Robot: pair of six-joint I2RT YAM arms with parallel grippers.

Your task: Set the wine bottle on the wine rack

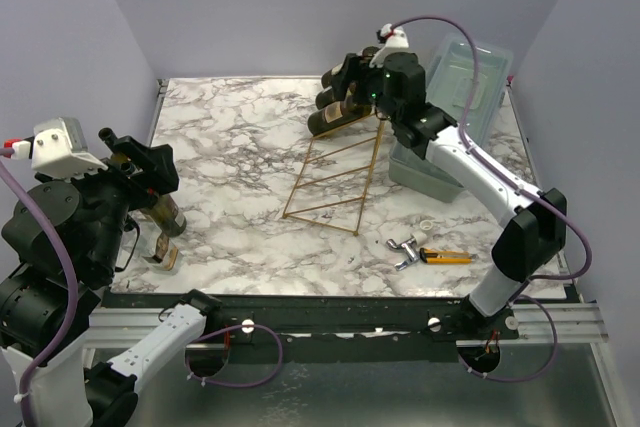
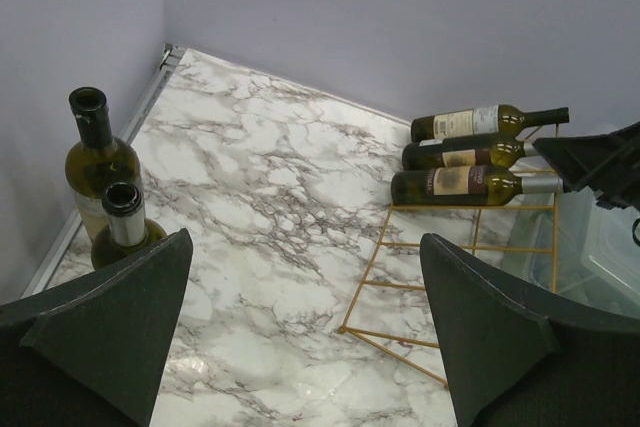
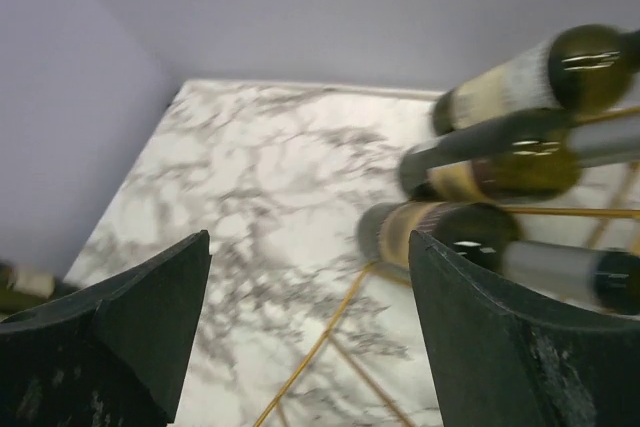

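From above, three wine bottles (image 1: 340, 117) lay across the top rungs of the wine rack (image 1: 335, 183) on the marble surface (image 1: 230, 147), with the right end effector (image 1: 340, 75) just beside them. The left wrist view showed the left end effector (image 2: 305, 247) wide and empty, with two standing bottles (image 2: 95, 157) near it. In the right wrist view the fingers stood apart, gripping nothing.

Three bottles (image 2: 470, 185) lying on wine rack (image 2: 455, 209), two upright bottles (image 2: 100, 162) left, tool (image 2: 305, 240) spread

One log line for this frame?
rack: three bottles; left gripper: open, empty; right gripper: open, empty, at rack; two bottles upright
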